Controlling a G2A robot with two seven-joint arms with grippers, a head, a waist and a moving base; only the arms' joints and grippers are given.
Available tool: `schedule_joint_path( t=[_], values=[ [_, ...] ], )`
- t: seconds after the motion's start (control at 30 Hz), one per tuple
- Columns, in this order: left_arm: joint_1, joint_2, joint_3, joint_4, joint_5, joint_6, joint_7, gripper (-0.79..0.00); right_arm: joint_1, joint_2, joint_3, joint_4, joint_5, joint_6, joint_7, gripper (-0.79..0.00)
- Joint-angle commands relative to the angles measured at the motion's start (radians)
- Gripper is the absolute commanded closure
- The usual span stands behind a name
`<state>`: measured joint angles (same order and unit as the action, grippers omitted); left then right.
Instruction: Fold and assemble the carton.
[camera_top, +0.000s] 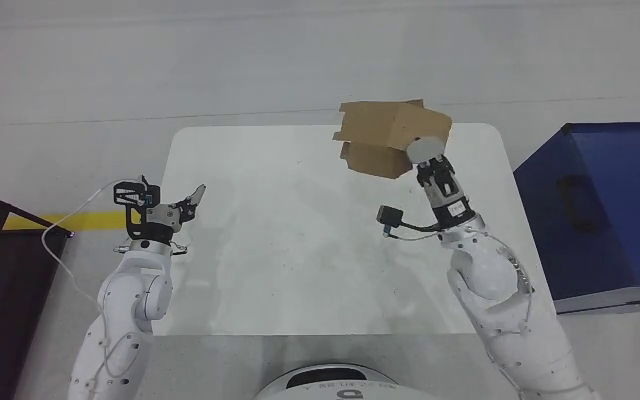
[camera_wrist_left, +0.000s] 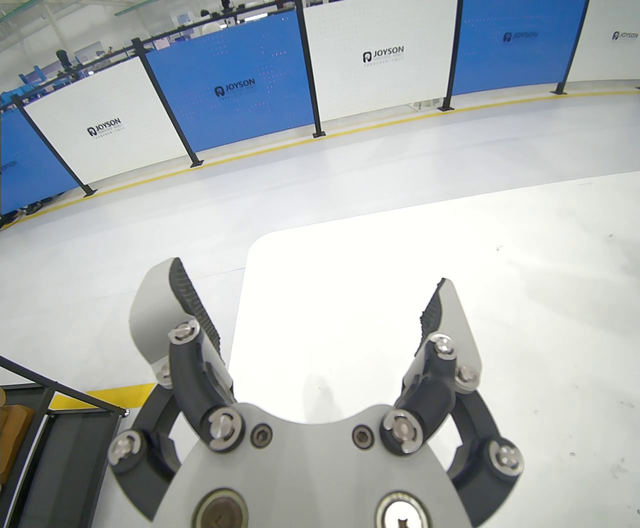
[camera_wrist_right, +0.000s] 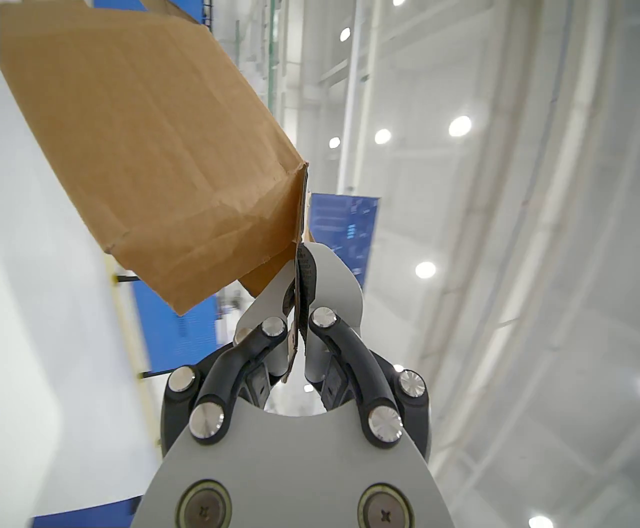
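On the left, our left claw (camera_top: 165, 197) (camera_wrist_left: 309, 280) hovers over the middle of the left edge of the white counter (camera_top: 300, 260) (camera_wrist_left: 500, 300). Its fingers are spread wide with nothing between them. Moving right, the brown carton (camera_top: 385, 135) (camera_wrist_right: 150, 150) is lifted off the counter, tilted, over the far right part near the far edge. We see it as a partly formed box with loose flaps along its left side. Just beside it on the right, and nearer to us, our right claw (camera_top: 428, 162) (camera_wrist_right: 301, 270) points up and away. Its fingers are pressed together on a thin cardboard edge at the carton's near right corner, so the carton sits beyond and to the left of the fingertips. Farther right, a blue bin (camera_top: 590, 210) stands off the counter's right edge.
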<state>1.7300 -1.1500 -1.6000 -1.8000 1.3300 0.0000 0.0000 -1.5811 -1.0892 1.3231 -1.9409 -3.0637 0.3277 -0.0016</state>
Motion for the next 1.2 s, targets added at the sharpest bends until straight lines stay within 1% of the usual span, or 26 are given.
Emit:
schedule_joint_path(
  t=[0.0,0.1,0.2,0.27,0.33,0.43,0.5,0.57,0.6,0.63,0.67,0.7,0.77,0.83,0.87,0.97,1.03,1.17],
  values=[
    [0.0,0.0,0.0,0.0,0.0,0.0,0.0,-0.785,0.03,0.016,0.017,0.009,-0.008,0.04,-0.046,0.0],
    [0.0,0.0,0.0,0.0,0.0,0.0,0.0,-0.785,0.057,0.044,0.032,0.02,-0.008,0.098,-0.086,0.0],
    [0.0,0.0,0.0,0.0,0.0,0.0,0.0,-0.785,0.082,0.072,0.043,0.027,-0.008,0.144,-0.099,0.0],
    [0.0,0.0,0.0,0.0,0.0,0.0,0.0,-0.785,0.095,0.091,0.062,0.035,-0.008,0.177,-0.092,0.0],
    [0.0,0.0,0.0,0.0,0.0,0.0,0.0,-0.785,0.101,0.106,0.057,0.04,-0.008,0.187,-0.071,0.0],
    [0.0,0.0,0.0,0.0,0.0,0.0,0.0,-0.785,0.112,0.119,0.017,0.045,-0.008,0.176,-0.01,0.0],
    [0.0,0.0,0.0,0.0,0.0,0.0,0.0,-0.785,0.121,0.121,-0.032,0.048,-0.008,0.161,0.045,0.0],
    [0.0,0.0,0.0,0.0,0.0,0.0,0.0,-0.785,0.121,0.109,-0.109,0.046,-0.008,0.15,0.136,0.0],
    [0.0,0.0,0.0,0.0,0.0,0.0,0.0,-0.785,0.118,0.098,-0.154,0.043,0.021,0.141,0.185,0.0],
    [0.0,0.0,0.0,0.0,0.0,0.0,0.0,-0.785,0.122,0.087,-0.193,0.042,0.12,0.128,0.201,0.0],
    [0.0,0.0,0.0,0.0,0.0,0.0,0.0,-0.785,0.134,0.078,-0.226,0.039,0.277,0.104,0.177,0.0],
    [0.0,0.0,0.0,0.0,0.0,0.0,0.0,-0.785,0.153,0.071,-0.246,0.039,0.461,0.064,0.129,0.0],
    [0.0,0.0,0.0,0.0,0.0,0.0,0.0,-0.785,0.191,0.06,-0.252,0.055,0.815,-0.032,0.01,0.0],
    [0.0,0.0,0.0,0.0,0.0,0.0,0.0,-0.785,0.227,0.053,-0.237,0.102,1.115,-0.161,-0.095,0.0],
    [0.0,0.0,0.0,0.0,0.0,0.0,0.0,-0.785,0.243,0.049,-0.229,0.129,1.233,-0.222,-0.138,0.0],
    [0.0,0.0,0.0,0.0,0.0,0.0,0.0,-0.785,0.286,0.038,-0.222,0.213,1.533,-0.414,-0.228,0.0],
    [0.0,0.0,0.0,0.0,0.0,0.0,0.0,-0.785,0.307,0.03,-0.224,0.267,1.694,-0.516,-0.25,0.0],
    [0.0,0.0,0.0,0.0,0.0,0.0,0.0,-0.785,0.354,0.011,-0.232,0.375,2.022,-0.695,-0.242,0.0]
  ],
)
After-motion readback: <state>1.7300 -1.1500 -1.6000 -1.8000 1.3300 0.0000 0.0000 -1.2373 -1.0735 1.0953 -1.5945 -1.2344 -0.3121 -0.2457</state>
